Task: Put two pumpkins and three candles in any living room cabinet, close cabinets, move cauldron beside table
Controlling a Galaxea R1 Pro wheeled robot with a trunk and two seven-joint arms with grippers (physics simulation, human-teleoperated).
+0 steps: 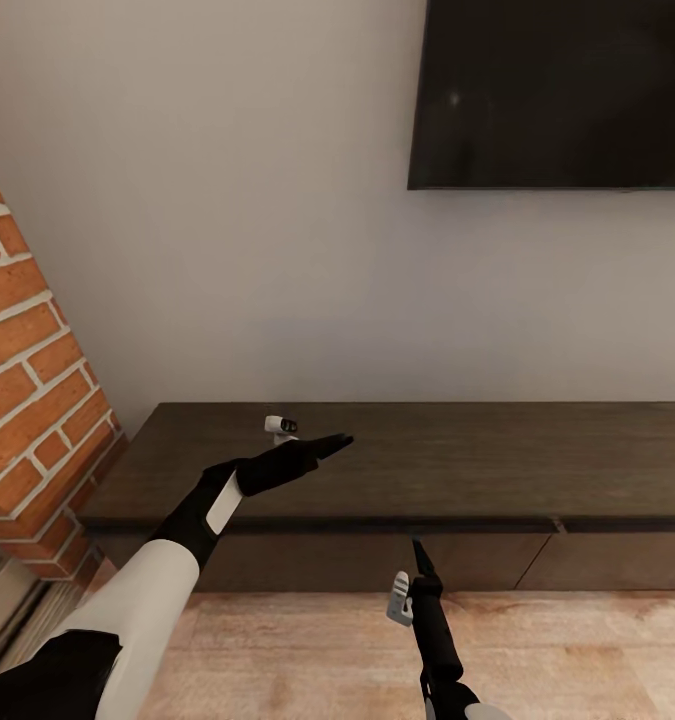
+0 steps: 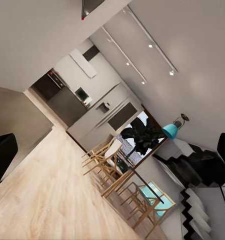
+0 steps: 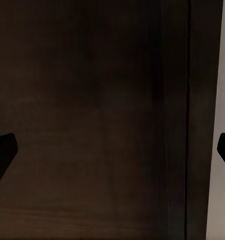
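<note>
The cabinet [image 1: 427, 465] is a long, low dark-brown console against the white wall, and the drawer fronts I can see sit flush. My left gripper [image 1: 332, 442] reaches out over its top, open and empty, with its fingers [image 2: 2, 155] spread wide in the left wrist view. My right gripper [image 1: 416, 548] points at the cabinet's front just under the top edge. It is open too, with the dark wood front [image 3: 102, 120] close between its fingertips [image 3: 2, 155]. The pumpkins, candles and cauldron are out of view.
A black TV [image 1: 557, 90] hangs on the wall above the cabinet. A brick column [image 1: 27, 400] stands hard against its left end. Pale wood floor [image 1: 377, 660] lies under me. The left wrist view looks across the room to a wooden dining table with chairs [image 2: 125, 175] and stairs [image 2: 197, 210].
</note>
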